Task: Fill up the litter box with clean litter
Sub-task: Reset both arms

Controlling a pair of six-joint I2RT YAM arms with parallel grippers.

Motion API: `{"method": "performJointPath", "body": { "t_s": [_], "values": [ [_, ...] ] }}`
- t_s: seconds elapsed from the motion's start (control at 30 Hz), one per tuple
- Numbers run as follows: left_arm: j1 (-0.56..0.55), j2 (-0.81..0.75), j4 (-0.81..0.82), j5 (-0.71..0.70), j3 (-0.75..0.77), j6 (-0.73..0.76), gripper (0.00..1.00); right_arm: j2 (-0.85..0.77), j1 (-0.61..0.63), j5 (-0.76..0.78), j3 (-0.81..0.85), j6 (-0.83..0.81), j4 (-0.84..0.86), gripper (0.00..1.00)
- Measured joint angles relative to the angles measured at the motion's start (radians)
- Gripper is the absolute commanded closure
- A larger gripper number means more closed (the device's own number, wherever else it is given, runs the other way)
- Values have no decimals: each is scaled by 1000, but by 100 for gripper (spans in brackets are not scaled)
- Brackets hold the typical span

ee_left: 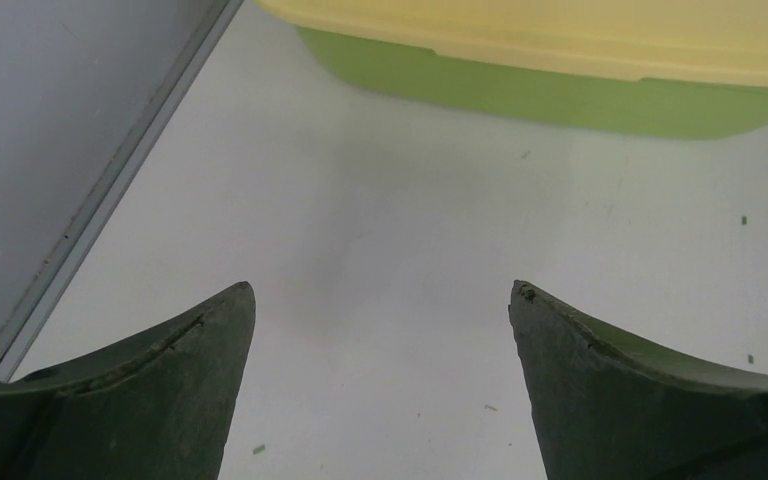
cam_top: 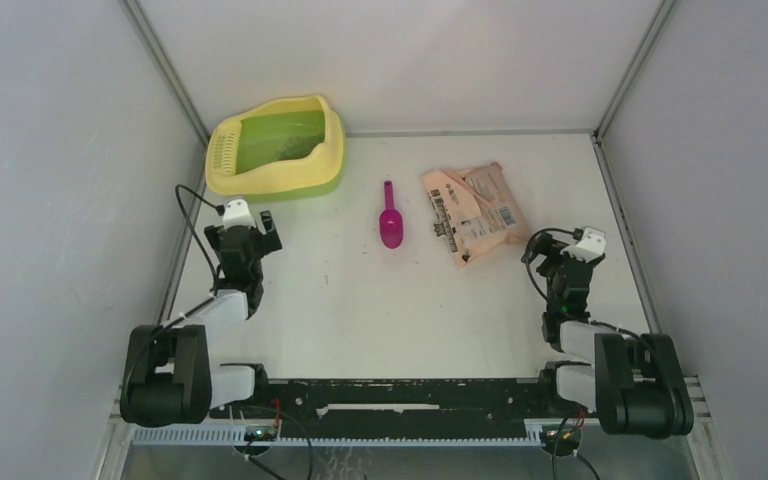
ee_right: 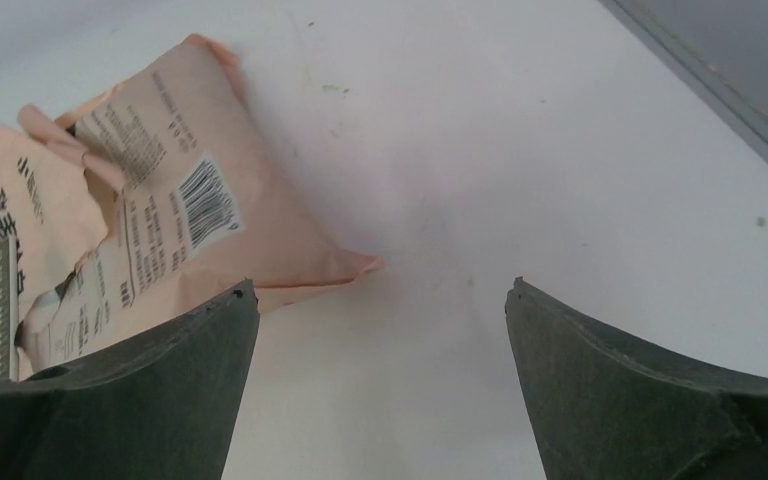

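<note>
- Left claw [ee_left: 380, 292] spread wide, empty, over bench [cam_top: 360, 300], near the litter box [cam_top: 272, 182] at far left.
- Right claw [ee_right: 378, 288] wide, empty, just right of the printed bag [cam_top: 475, 212].

The left wrist view's top edge is cutting off the litter box [ee_left: 560, 90], showing only a strip of yellow rim and green outer wall, its basin out of sight. From above, the clean litter [cam_top: 282, 150] is appearing only as faint dark specks in the basin, too small to gauge. The bag [ee_right: 160, 190] is running off the right wrist view's left edge and partly hiding behind one jaw of the right gripper [ee_right: 380, 285], its small print illegible.
</note>
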Motion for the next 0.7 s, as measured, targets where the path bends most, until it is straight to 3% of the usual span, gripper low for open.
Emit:
{"method": "performJointPath", "body": {
  "t_s": [0.17,0.33,0.7],
  "values": [
    [1,26,76,-7,-1,23,0,101,114,54,8,-79,101,1],
    [1,29,146,11,-26,40,0,184,128,64,1,-124,246,1],
    [2,22,423,14,-216,48,0,188,126,-17,53,-175,211,1]
  ]
}}
